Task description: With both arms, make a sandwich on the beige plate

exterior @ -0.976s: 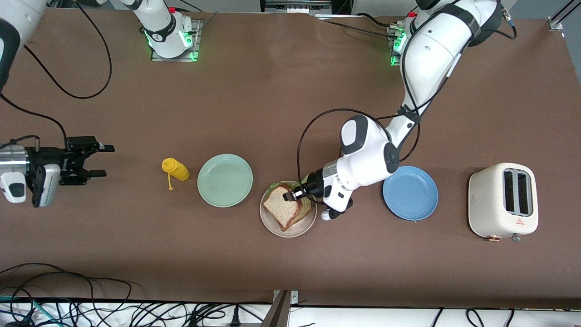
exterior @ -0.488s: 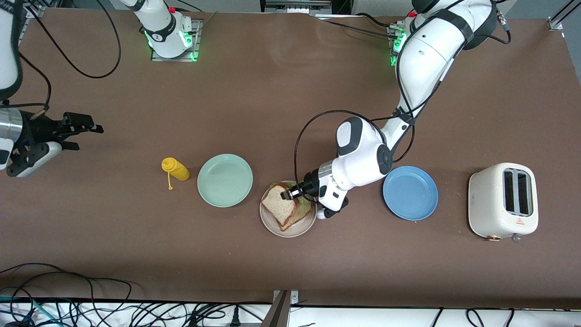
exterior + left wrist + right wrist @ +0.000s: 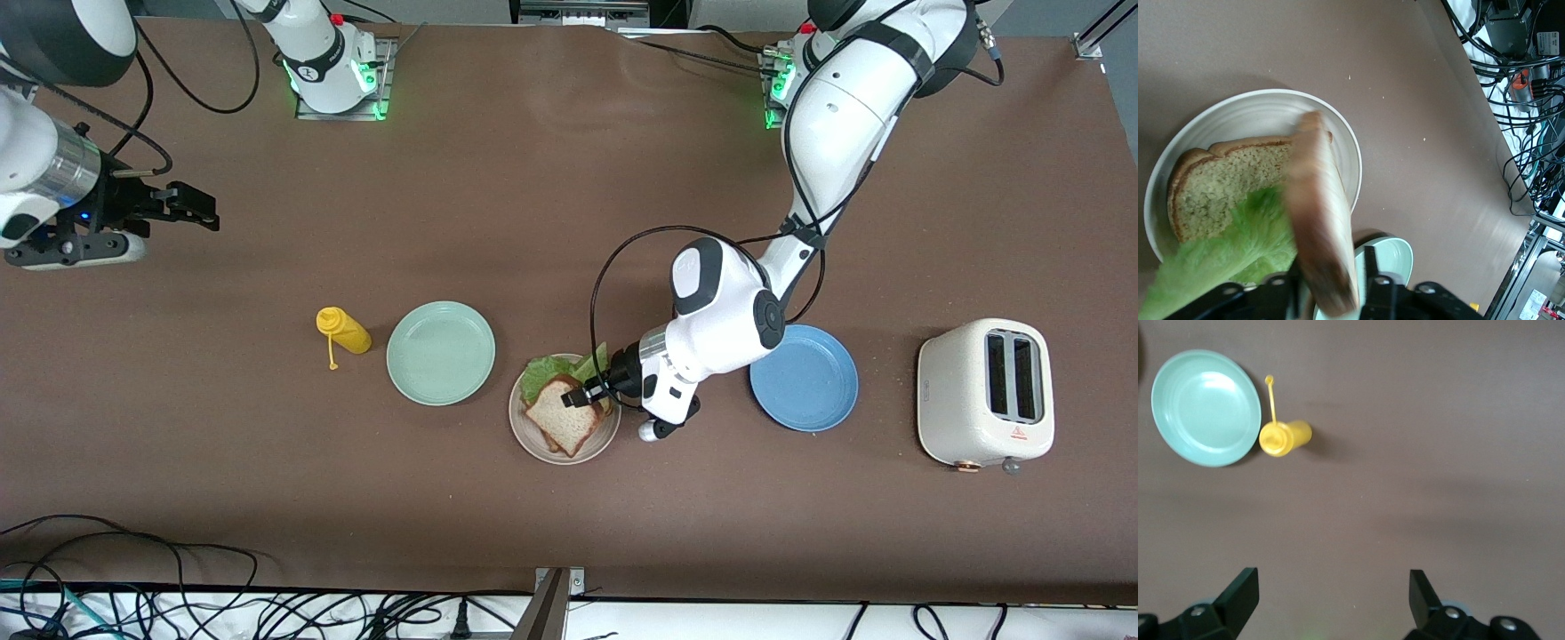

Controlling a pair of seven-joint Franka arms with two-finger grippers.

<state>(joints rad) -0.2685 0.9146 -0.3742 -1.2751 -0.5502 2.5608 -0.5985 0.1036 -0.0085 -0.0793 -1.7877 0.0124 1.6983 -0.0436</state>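
Sandwich [image 3: 564, 418] on beige plate [image 3: 533, 437], between mint-green plate [image 3: 440, 352] and blue plate [image 3: 805, 377]. Top bread slice [image 3: 1321, 220]: tan crumb, brown crust, tilted on edge between the fingers of left gripper [image 3: 580, 395]; whether clamped or just let go cannot be told. Lower slice [image 3: 1228, 183] flat on plate; ruffled green lettuce [image 3: 1225, 267] spilling past it. Likely light, soft, easily crushed or torn; best held gently by the crust edge, lettuce apt to slide. Right gripper [image 3: 182, 206], waiting over bare table toward the right arm's end, jaws spread wide, holding nothing. Yellow bottle [image 3: 342, 331] beside mint-green plate.
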